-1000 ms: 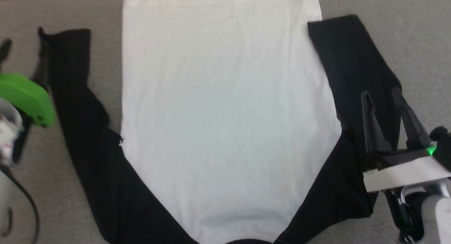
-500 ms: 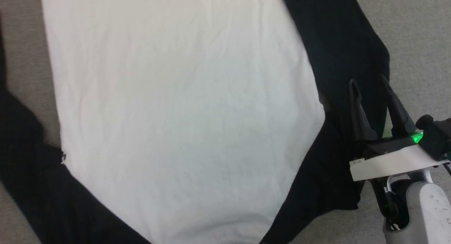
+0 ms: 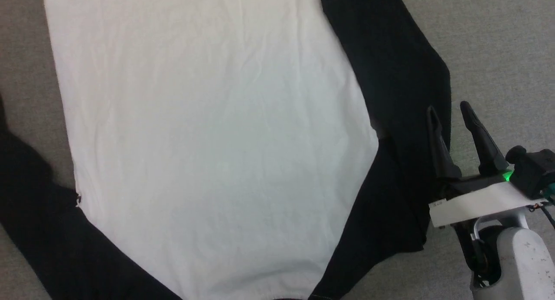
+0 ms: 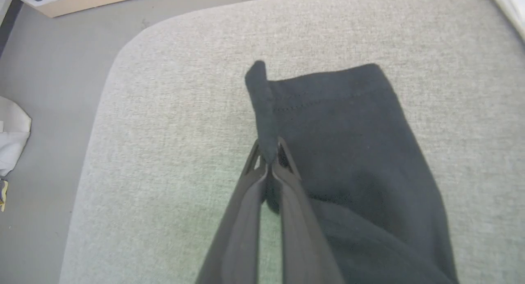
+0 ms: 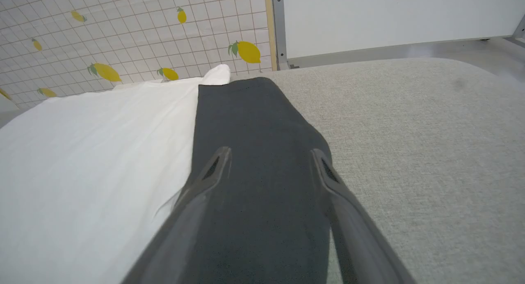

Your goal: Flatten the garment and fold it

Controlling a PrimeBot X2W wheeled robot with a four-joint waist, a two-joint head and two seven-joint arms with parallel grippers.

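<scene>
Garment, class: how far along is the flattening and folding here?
Done: the garment lies spread flat. In hand: the left gripper is shut on a sleeve near its cuff; the right gripper is open over the other sleeve. Left: every fold, sleeves and body.

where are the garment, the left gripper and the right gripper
garment (image 3: 217, 135), head view, white body panel
left gripper (image 4: 269, 163), left wrist view, between its tips pinching the garment
right gripper (image 3: 448, 109), head view, between its open tips

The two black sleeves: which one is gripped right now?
The left sleeve: the left gripper is shut on a raised fold by its cuff. The right sleeve lies flat below the open right gripper, not pinched.
</scene>
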